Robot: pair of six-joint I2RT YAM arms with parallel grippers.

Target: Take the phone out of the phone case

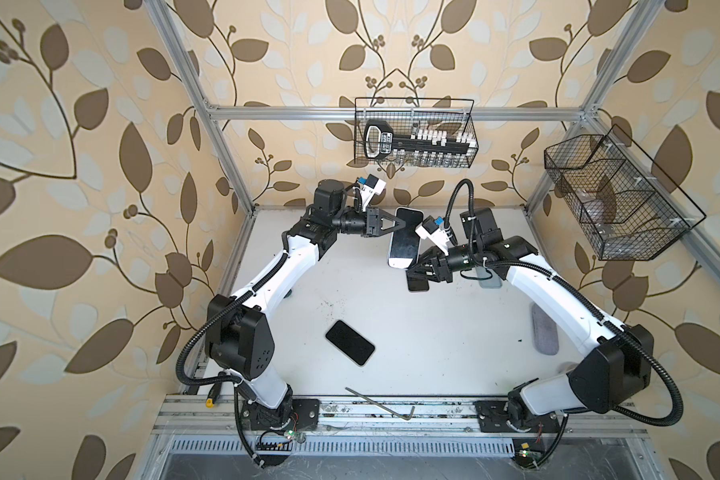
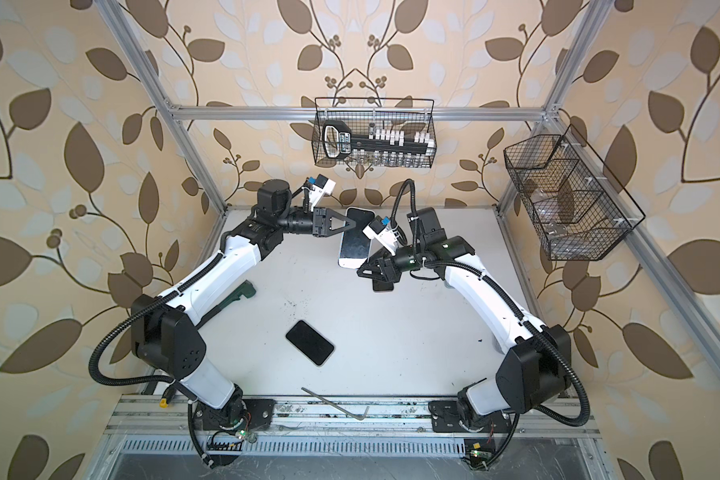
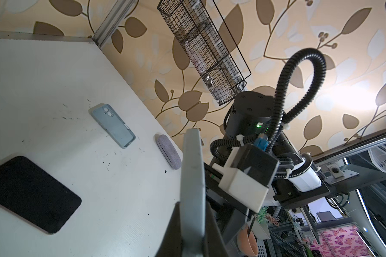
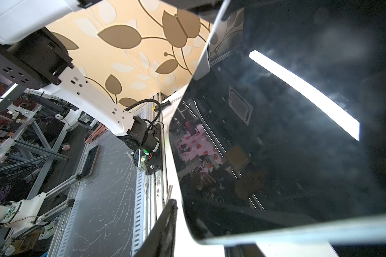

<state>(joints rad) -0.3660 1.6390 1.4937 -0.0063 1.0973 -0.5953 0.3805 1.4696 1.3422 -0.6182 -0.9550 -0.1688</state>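
A phone [image 1: 404,239] [image 2: 355,241] with a dark screen sits in a pale grey-white phone case [image 1: 396,263] [image 2: 348,262]. It hangs tilted in the air over the back middle of the table. My left gripper [image 1: 396,225] [image 2: 348,225] is shut on the cased phone's long left side. In the left wrist view its fingers [image 3: 176,213] clamp the case's grey edge [image 3: 192,169]. My right gripper [image 1: 413,269] [image 2: 364,270] is at the phone's lower right corner, open. In the right wrist view one finger [image 4: 165,224] stands apart from the screen [image 4: 276,133]. The other finger is mostly hidden behind the phone.
A bare black phone [image 1: 350,343] lies front centre on the white table [image 1: 433,332]. Another dark phone [image 1: 417,285] [image 3: 29,193] lies under my right gripper. A light blue case [image 3: 113,125], a grey pouch [image 1: 544,330], a hex key [image 1: 379,401] and two wire baskets [image 1: 416,133] [image 1: 616,199] are around.
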